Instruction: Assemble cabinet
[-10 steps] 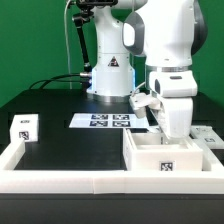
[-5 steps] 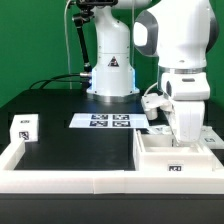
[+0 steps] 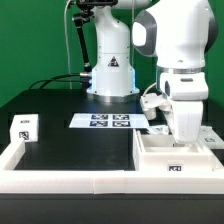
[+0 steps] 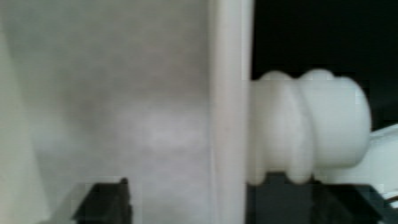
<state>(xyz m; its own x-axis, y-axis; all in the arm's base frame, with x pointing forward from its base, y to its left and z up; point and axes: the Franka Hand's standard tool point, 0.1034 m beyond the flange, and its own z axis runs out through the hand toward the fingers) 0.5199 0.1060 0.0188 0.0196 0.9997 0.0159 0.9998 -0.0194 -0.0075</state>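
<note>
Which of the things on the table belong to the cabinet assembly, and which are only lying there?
For the job:
cabinet body
small white tagged piece
gripper, lowered at the body

Just there:
marker board
low white border wall

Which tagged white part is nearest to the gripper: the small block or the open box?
The open box at the exterior view's right: the gripper is right at it; the small block lies far left.
</note>
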